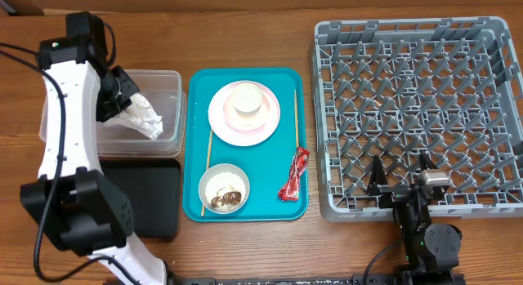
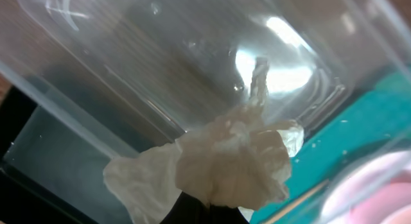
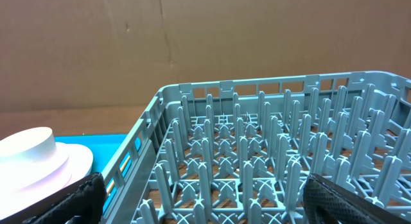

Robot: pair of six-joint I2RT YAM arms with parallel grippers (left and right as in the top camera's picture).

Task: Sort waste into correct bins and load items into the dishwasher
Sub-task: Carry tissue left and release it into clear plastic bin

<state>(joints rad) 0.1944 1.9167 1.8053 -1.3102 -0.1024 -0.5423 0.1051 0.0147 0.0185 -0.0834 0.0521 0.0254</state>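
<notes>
Our left fingers (image 2: 192, 214) are closed on the crumpled white napkin (image 2: 228, 163), which bunches out just past the tips and hides most of them. We judge that we hold it so because it is paper waste bound for a bin. Directly beneath the fingers is the clear tub (image 1: 174, 113), and the napkin hangs within its rim, above the floor rather than resting on it, as far as we can tell. Letting go here should drop it in.

The left arm reaches forward from its base at the near edge of the surface (image 1: 245, 15), its wrist bent down over the tub. Behind the fingers, towards the base, lies the black tray (image 1: 155, 203). To their right is the teal tray (image 1: 278, 89), carrying the pink plate (image 1: 222, 123), the grey-green bowl (image 1: 206, 180) with scraps, the red wrapper (image 1: 293, 174) and two chopsticks (image 1: 295, 113), none yet sorted.

Our right fingers (image 3: 74, 198) stand wide apart and hold nothing. They sit raised above the near wall of the dish rack (image 1: 417, 113), presumably out of the way until loading begins.
</notes>
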